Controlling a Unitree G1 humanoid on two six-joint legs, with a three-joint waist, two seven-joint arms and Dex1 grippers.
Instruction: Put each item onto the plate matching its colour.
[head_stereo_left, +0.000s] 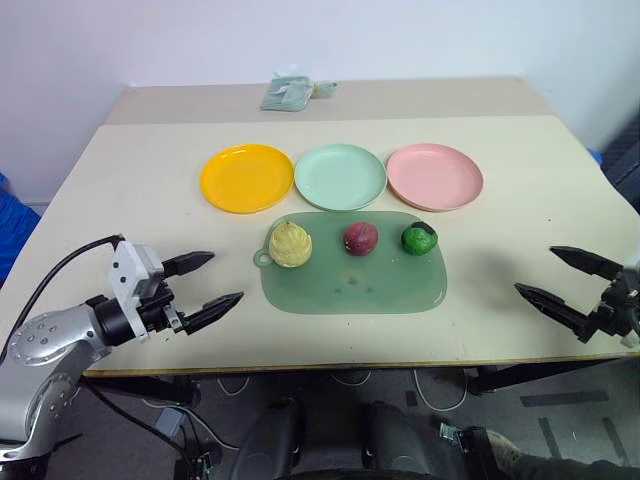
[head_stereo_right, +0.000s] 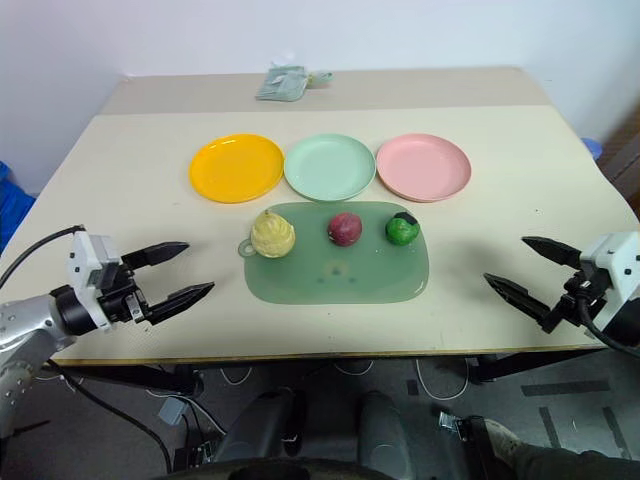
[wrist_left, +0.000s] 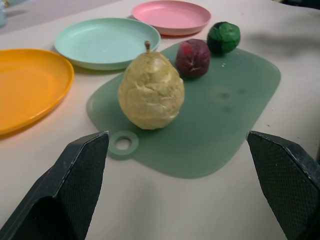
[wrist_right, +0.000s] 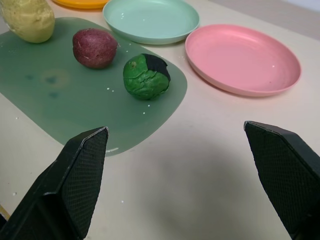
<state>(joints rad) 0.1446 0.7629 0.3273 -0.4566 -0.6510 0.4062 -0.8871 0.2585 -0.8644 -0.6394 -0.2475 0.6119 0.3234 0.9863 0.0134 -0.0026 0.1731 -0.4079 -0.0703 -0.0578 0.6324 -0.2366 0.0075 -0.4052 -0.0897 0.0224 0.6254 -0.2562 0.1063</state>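
A beige table stands against a white wall; a crumpled pale-green object, possibly cloth, lies at its far edge. The orange-yellow plate, mint plate and pink plate form a row. Just in front, the green mat carries the yellow pear, red ball and green ball. The right wrist view shows the green ball's black patch. The left gripper and right gripper hover at the near corners, jaws wide and empty, with bare tabletop between them and the mat.

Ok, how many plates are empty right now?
3: orange-yellow plate on the left, mint green plate in the middle, pink plate on the right. All sit behind the mat.
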